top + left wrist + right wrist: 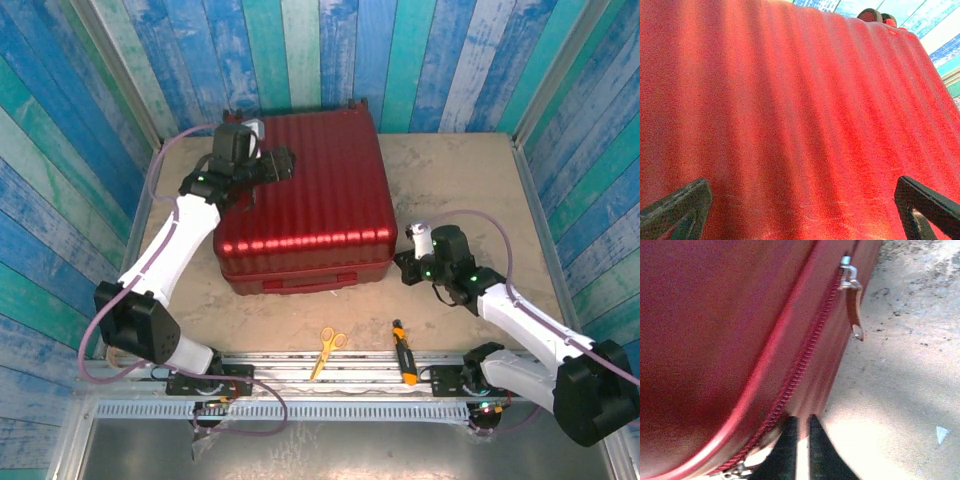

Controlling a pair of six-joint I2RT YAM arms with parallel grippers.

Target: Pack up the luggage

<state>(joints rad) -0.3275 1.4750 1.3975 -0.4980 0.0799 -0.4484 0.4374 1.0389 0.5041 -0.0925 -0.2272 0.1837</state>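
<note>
Over the far-left corner of the luggage | left gripper is held, jaws spread wide, likely to pin it shut | beside its zipper, right gripper is poised, jaws nearly pressed together, empty.

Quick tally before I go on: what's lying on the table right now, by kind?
Dark-red suitcase: 1
Yellow-handled scissors: 1
Orange-and-black hand tool: 1
Total: 3
</note>
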